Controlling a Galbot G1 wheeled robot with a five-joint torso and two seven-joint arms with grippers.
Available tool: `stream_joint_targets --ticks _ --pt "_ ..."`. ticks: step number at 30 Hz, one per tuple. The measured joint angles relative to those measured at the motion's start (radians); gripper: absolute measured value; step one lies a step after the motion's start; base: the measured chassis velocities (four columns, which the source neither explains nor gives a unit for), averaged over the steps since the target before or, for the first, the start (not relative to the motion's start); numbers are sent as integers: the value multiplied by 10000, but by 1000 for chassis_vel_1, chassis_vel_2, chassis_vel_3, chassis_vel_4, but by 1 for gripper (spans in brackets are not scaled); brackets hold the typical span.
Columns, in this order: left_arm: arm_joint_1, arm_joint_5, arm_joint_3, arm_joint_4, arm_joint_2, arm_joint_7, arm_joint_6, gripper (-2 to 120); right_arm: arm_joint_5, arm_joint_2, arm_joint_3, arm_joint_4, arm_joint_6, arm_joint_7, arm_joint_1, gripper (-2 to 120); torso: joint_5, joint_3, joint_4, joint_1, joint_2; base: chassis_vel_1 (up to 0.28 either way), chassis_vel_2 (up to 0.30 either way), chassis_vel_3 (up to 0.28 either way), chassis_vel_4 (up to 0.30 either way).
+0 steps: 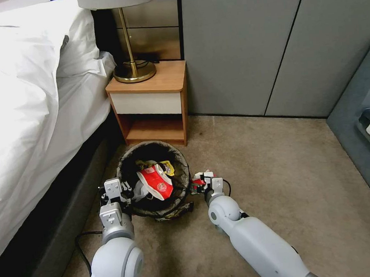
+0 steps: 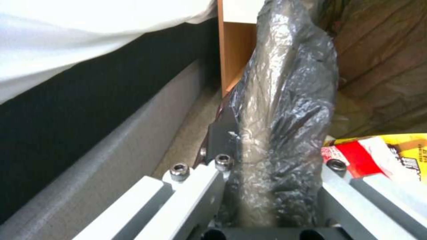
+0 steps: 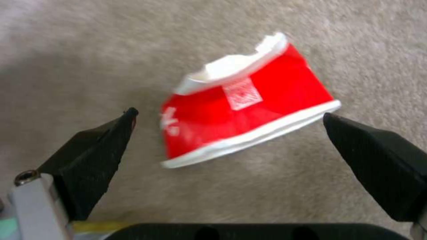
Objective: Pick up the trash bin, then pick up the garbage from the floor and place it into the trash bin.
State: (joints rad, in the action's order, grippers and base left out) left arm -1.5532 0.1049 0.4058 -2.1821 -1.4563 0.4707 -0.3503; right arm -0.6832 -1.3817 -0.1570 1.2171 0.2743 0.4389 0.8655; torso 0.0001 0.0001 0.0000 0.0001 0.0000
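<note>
The trash bin (image 1: 181, 166), lined with a dark crinkly bag, sits in front of the nightstand. Inside it lie a red-and-white wrapper (image 1: 156, 184) and a yellow one (image 1: 168, 168). My left gripper (image 1: 118, 193) is shut on the bin's left rim; in the left wrist view the bag-covered rim (image 2: 285, 100) runs between the fingers of that gripper (image 2: 271, 160), beside red and yellow wrappers (image 2: 382, 156). My right gripper (image 1: 204, 183) hangs open just right of the bin, over a crushed red-and-white piece of garbage (image 1: 199, 180). That piece (image 3: 245, 113) lies on the carpet between the spread black fingertips (image 3: 102, 146), untouched.
A bed (image 1: 32, 102) with white sheets borders the left. The wooden nightstand (image 1: 149, 103) with a brass lamp (image 1: 133, 70) stands behind the bin. Grey cabinet doors (image 1: 271, 45) form the back wall; a grey seat (image 1: 359, 115) is at right. Open carpet (image 1: 279, 170) lies between.
</note>
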Motion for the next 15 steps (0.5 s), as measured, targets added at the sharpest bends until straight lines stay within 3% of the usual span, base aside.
stream_joint_targets --ticks 9,15 --pt "-55 -112 -86 78 -61 0 7 0 515 -560 537 -1849 -649 -533 -594 100 0 0 0 0 0 0 0 0 0" --pt "-120 -180 -125 84 -74 -6 32 0 640 -781 674 -2304 -889 -886 -826 100 -1 0 0 0 0 0 0 0 0"
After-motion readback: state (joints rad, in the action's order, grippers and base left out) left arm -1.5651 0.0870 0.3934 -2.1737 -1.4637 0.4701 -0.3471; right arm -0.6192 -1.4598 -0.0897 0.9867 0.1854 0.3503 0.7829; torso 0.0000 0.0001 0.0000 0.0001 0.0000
